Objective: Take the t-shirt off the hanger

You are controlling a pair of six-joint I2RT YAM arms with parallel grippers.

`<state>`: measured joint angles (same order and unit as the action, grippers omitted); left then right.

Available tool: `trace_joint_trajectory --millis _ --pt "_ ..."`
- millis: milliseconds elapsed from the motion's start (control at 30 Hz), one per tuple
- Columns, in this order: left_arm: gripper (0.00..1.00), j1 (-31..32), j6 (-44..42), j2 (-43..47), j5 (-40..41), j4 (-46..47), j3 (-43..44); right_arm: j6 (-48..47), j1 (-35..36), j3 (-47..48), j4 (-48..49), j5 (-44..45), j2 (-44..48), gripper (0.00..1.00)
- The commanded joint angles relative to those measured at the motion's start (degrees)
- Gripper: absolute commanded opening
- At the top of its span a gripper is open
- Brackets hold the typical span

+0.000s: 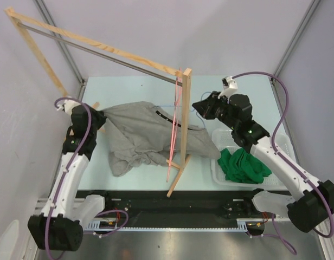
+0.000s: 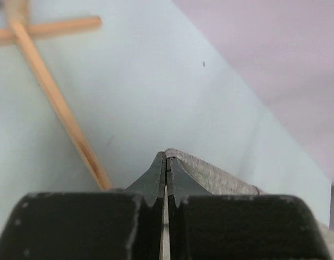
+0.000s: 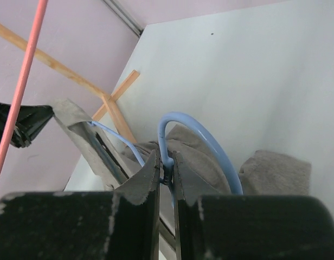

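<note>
The grey t-shirt (image 1: pixel 140 132) lies stretched across the pale tabletop (image 1: pixel 129 89) beneath the wooden rack (image 1: pixel 184 119), with the blue hanger (image 3: pixel 197 130) inside its collar. The left hand (image 1: pixel 100 120) is pinched tight on the shirt's left edge. The right hand (image 1: pixel 198 108) is clamped on the hanger's hook, jaws almost touching. At the right, a green cloth (image 1: pixel 243 165) sits in a white basket (image 1: pixel 283 143).

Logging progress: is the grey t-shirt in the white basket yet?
No, the grey t-shirt is spread out to the left of the white basket, which holds a green cloth.
</note>
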<state>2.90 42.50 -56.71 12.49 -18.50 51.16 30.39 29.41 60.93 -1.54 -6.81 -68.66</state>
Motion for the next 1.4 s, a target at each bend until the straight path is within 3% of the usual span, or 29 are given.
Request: trace_joint_trajectory --millis 0,167,333,467,767,800,867,900,933,1100,1367 --pt "0.00 -2.72 4.61 6.16 12.38 -0.83 -2.63 0.01 -2.07 -3.52 3.48 4.25 7.13 0.00" --pt "0.00 -7.81 3.91 7.67 9.85 0.30 -5.63 5.11 -8.12 -11.59 4.70 7.43 15.57 0.00" --pt "0.00 -8.26 -0.47 6.00 5.80 2.32 -3.79 1.61 -11.39 -16.54 9.46 -6.71 20.76 0.00" --pt "0.00 -8.17 -3.82 4.51 -0.26 2.94 -2.73 3.18 -11.57 -17.77 7.61 -1.99 23.67 0.00" --pt "0.02 -7.03 -10.85 -1.39 -37.60 8.67 -1.94 2.92 -10.34 -5.92 10.86 -10.22 6.29 0.00" --pt "0.23 -6.77 -11.90 -0.95 -41.37 8.66 -1.33 2.40 -10.34 -4.60 10.51 -11.03 4.52 0.00" --pt "0.49 -6.59 -12.44 3.50 -42.98 10.66 -2.02 0.55 -10.25 -0.47 8.67 -13.57 -0.04 0.00" --pt "0.68 -6.59 -12.62 5.36 -42.99 11.20 -3.07 -0.32 -10.34 1.02 7.62 -14.37 -1.46 0.00" --pt "0.73 -6.50 -12.79 7.47 -42.12 11.55 -3.34 -2.16 -10.25 3.91 5.87 -15.24 -2.69 0.00" --pt "0.85 -6.59 -12.71 13.64 -42.11 14.11 -1.95 -6.48 -10.25 10.08 3.04 -24.11 -10.16 0.00" --pt "0.81 -5.45 -16.55 9.43 -51.59 11.49 5.17 -12.28 -7.62 17.55 -5.83 -34.14 -17.11 0.00"
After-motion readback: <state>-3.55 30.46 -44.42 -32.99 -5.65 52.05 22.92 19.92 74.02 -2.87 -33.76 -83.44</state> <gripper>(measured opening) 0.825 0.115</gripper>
